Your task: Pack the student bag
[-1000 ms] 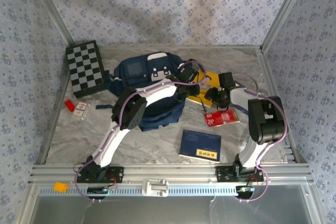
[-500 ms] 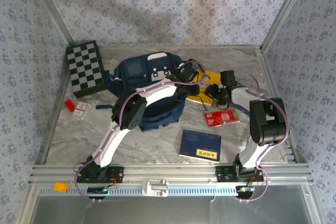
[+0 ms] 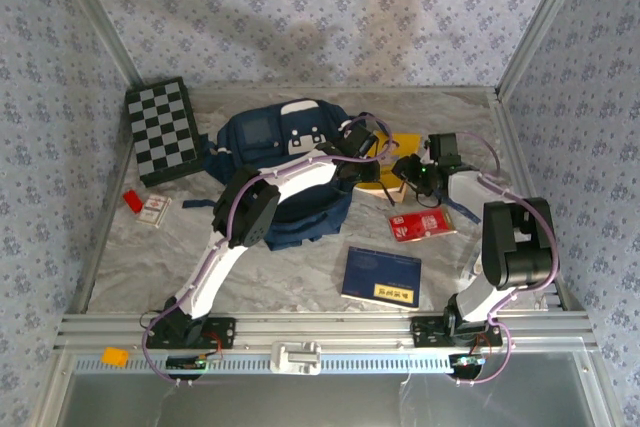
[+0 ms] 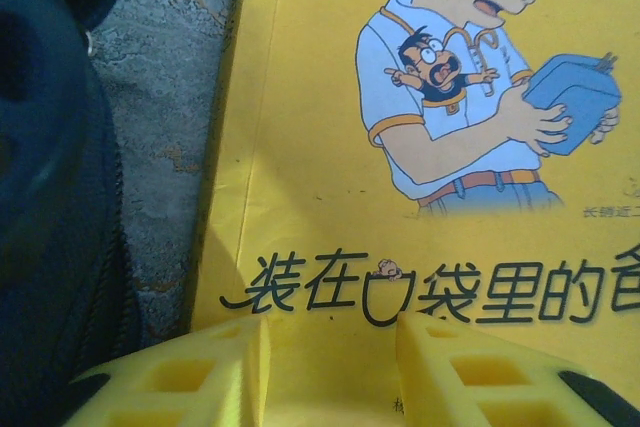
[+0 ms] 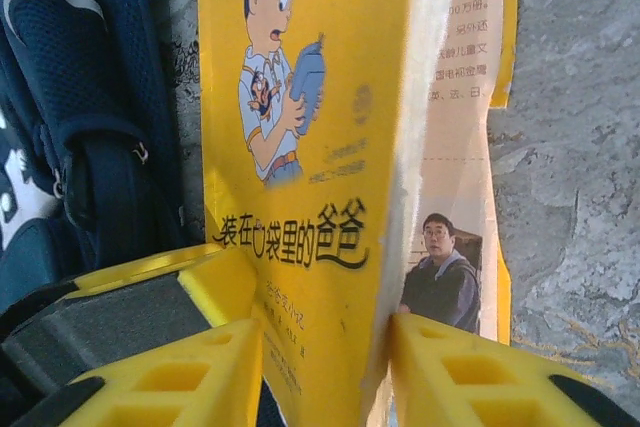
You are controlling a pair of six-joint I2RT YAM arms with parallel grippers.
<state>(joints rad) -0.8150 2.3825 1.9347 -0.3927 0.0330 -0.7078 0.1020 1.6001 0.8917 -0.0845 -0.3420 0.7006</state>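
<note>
Student bag (image 3: 245, 142), a navy fabric backpack, can now receive the yellow picture book (image 5: 300, 97): right end effector (image 5: 325, 337) just clamped it; left end effector (image 4: 330, 337) gapes empty.

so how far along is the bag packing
Early. Nothing is visibly packed in the student bag; its inside is hidden. In hand: the right gripper is closed on the yellow book beside the bag, and the left gripper is open over its cover. Left on the table: blue book, red packet, checkerboard.
</note>
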